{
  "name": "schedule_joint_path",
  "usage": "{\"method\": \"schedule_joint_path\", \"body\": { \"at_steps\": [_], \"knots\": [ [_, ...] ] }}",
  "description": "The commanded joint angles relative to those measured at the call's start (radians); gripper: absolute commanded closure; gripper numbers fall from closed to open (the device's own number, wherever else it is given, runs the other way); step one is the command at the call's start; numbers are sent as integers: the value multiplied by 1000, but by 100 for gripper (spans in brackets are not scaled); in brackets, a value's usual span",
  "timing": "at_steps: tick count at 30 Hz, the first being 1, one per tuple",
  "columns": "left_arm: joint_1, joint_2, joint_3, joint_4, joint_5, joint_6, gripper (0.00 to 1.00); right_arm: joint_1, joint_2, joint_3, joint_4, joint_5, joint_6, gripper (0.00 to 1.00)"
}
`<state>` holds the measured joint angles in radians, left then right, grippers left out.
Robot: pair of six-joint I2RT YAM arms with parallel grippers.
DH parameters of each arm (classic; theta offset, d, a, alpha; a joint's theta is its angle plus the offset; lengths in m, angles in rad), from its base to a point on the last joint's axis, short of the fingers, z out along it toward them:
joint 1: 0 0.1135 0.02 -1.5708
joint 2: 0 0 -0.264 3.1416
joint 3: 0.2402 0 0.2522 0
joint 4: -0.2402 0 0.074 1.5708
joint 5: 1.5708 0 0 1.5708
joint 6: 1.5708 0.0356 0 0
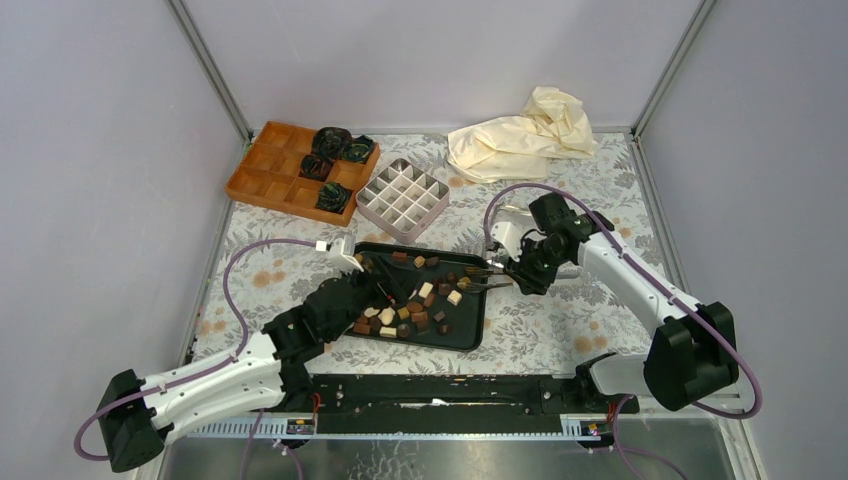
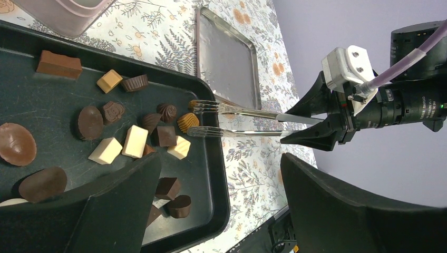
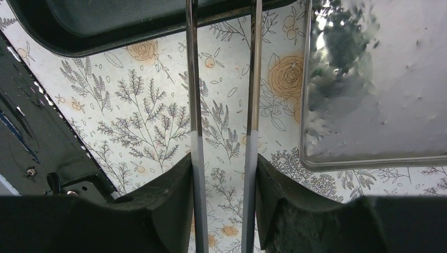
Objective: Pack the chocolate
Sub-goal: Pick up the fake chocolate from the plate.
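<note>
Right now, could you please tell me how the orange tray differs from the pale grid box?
The orange tray holds crumpled black-green paper cups; the pale grid box holds nothing visible. The orange tray has wider compartments; the grid box has smaller cells. Both are divided and lie beyond the black tray.

pretty shiny polished metal tongs (image 2: 237,110), matt black tray (image 2: 208,174), smooth kinda glossy chocolate (image 2: 89,122), shiny dented metal lid (image 2: 226,58), crumpled cream cloth (image 1: 520,135), matt printed floral tablecloth (image 1: 560,330)
</note>
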<state>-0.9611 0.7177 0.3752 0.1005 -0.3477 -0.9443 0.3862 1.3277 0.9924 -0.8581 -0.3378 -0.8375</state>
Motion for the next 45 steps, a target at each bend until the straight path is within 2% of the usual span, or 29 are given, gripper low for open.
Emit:
{"method": "schedule_joint_path", "body": {
  "at_steps": [1, 13, 15, 17, 21, 28, 31, 35, 39, 45],
  "knots": [
    [9, 2, 12, 9, -20, -2, 10, 21, 4, 0, 24, 5, 17, 53],
    [8, 42, 61, -32, -21, 34, 10, 35, 5, -8, 40, 17, 29, 55],
    [8, 45, 67, -42, -24, 39, 10, 36, -6, -10, 42, 20, 29, 58],
    [9, 48, 72, -56, -30, 42, 11, 35, -20, -12, 41, 13, 33, 67],
    [10, 51, 98, -98, -51, 70, 12, 36, -48, -5, 29, -18, 46, 78],
    [40, 69, 191, -288, -115, 118, 20, 28, -116, 7, -11, -96, 75, 95],
    [118, 81, 227, -325, -64, 162, 21, 22, -129, 20, -26, -119, 77, 98],
    [308, 121, 269, -323, 108, 214, 22, 13, -124, 49, -34, -160, 90, 100],
    [451, 200, 320, -345, 214, 238, 23, -6, -119, 74, -37, -224, 105, 100],
    [535, 297, 387, -388, 300, 264, 25, -10, -72, 141, -34, -267, 118, 100]
  ]
}}
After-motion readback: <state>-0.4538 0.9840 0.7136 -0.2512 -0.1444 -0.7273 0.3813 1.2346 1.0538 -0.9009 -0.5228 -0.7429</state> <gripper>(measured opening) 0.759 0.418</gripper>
